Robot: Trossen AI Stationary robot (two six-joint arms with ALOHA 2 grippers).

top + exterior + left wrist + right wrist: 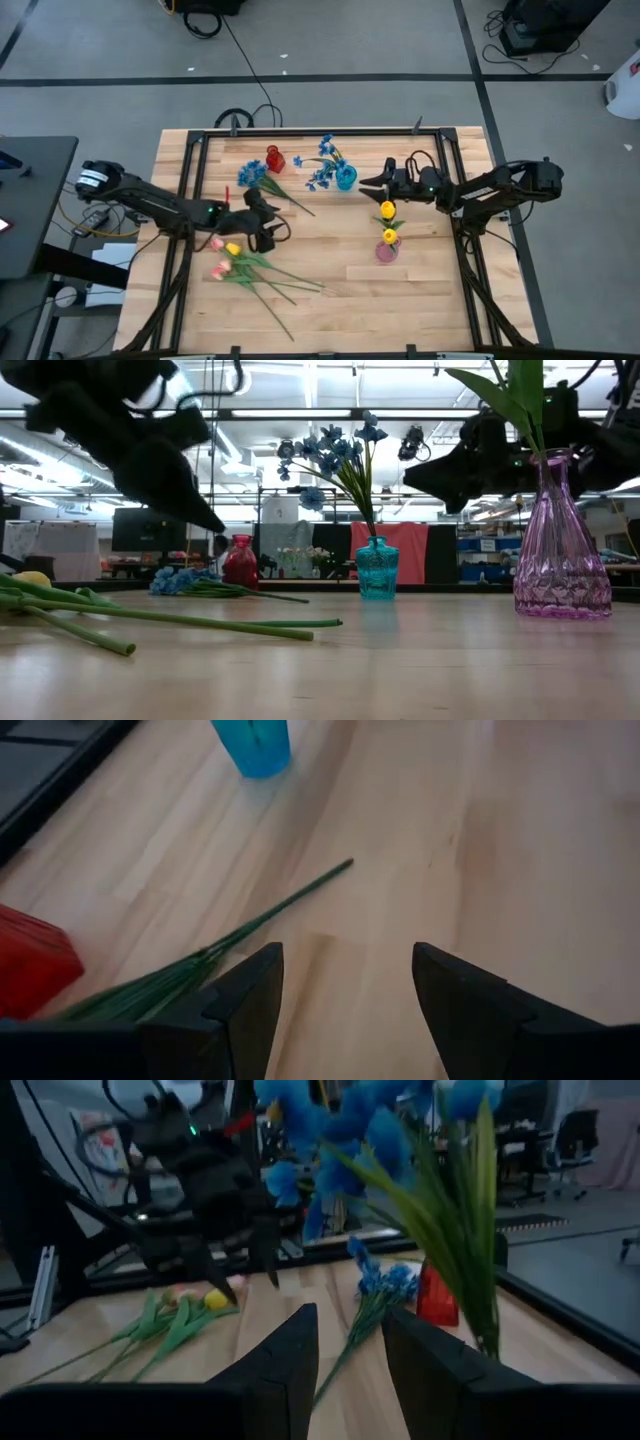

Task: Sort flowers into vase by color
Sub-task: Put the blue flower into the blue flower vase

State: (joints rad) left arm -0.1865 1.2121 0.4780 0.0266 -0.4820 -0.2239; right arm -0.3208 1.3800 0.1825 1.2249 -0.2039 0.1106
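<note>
Step in hand: fetching a loose flower.

- Left gripper (262, 215): spread, empty, above blue spray (272, 186) lying on surface (420, 300) beside red vase (274, 158).
- Right gripper (372, 181): slightly parted, empty, near blue vase (346, 179).

Next: lower, pinch stem.

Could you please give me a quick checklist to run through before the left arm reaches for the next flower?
1. Left gripper open and holding nothing: ok.
2. Blue spray lying loose on the table beside the red vase: ok.
3. Blue vase upright, already holding blue flowers: ok.
4. Right gripper clear of the left arm's path: ok; it is beside the blue vase.
5. Room in the blue vase for another stem: cannot tell.
</note>
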